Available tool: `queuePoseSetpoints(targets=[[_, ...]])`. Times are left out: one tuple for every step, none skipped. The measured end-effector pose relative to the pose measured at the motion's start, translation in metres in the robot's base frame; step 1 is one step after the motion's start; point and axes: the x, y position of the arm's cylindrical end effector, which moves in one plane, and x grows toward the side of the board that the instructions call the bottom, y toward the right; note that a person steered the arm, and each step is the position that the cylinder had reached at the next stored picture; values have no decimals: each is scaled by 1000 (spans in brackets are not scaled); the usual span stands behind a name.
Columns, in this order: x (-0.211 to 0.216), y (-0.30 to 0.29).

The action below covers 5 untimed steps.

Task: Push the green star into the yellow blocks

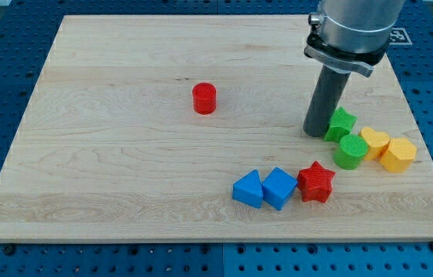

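While my tip (315,134) touches green star (342,123) – no jaws, plain rod – star sits just beside yellow blocks (387,148), contact unclear; green cylinder (350,151) adjoins them.

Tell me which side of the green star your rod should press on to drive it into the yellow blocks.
The view's-left face. My tip already sits right beside the green star on that side. The two yellow blocks lie to its lower right, with the green cylinder between, so I'd probably push rightward and slightly toward the view's bottom.
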Motion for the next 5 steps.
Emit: queuePoseSetpoints(targets=[[-8, 12], [-12, 23], [-8, 26], [1, 26], [1, 27]])
